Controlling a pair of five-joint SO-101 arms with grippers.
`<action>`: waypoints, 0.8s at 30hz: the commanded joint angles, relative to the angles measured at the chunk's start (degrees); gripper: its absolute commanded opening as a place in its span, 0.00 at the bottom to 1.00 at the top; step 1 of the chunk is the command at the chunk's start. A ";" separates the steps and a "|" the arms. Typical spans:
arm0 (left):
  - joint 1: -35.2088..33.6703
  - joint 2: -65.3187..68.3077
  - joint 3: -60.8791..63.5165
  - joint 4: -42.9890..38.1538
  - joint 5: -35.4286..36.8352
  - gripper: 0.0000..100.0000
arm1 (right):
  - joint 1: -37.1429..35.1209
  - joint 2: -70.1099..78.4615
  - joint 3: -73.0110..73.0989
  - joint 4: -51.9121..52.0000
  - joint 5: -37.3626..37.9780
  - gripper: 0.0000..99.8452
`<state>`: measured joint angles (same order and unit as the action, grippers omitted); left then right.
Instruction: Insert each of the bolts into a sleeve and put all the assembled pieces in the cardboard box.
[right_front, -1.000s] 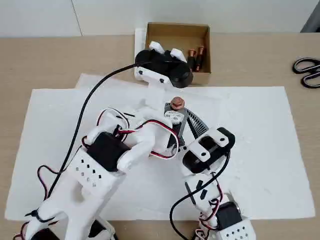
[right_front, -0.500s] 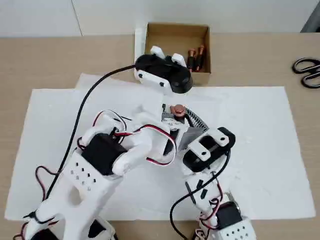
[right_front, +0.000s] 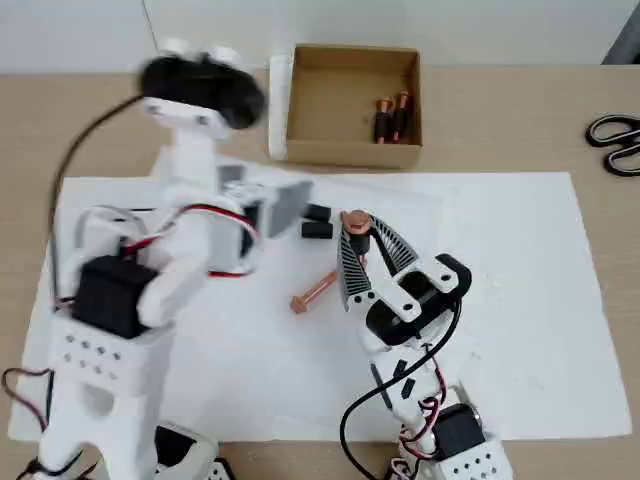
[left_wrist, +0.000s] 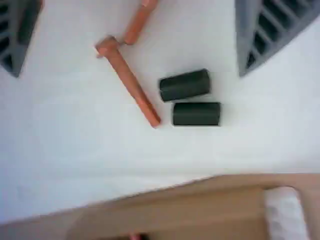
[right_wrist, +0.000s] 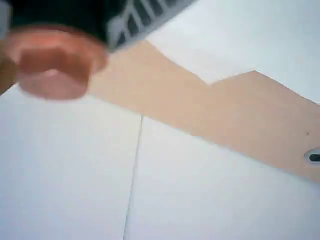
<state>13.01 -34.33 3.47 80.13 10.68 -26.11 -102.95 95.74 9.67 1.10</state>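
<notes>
Left arm has swung off the cardboard box (right_front: 350, 155) to upper left. Left claw (left_wrist: 129, 56) hangs apart over two sleeves (left_wrist: 184, 85) and a loose bolt (left_wrist: 131, 82), centre of the surface. Right claw (right_front: 362, 234) is clamped on an upright bolt (right_front: 353, 219). Two assemblies (right_front: 391, 118) are boxed, so boxing the right claw's joined bolt and sleeve looks next.

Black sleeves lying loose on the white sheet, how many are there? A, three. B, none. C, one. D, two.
D: two black sleeves lie side by side on the white sheet, both empty, next to a loose bolt.
</notes>
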 joint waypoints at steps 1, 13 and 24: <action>-6.86 -4.92 -2.15 -1.41 -0.79 0.26 | 0.13 -0.84 -0.18 -1.36 0.53 0.00; -32.79 -12.31 3.21 6.59 -0.97 0.26 | 6.99 -0.04 -7.65 -1.36 0.53 0.00; -38.07 -12.66 20.97 7.38 -6.51 0.26 | 13.67 31.16 -33.93 -5.93 0.53 0.00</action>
<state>-24.62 -46.02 23.78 86.90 5.14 -13.89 -84.13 74.55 8.35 1.10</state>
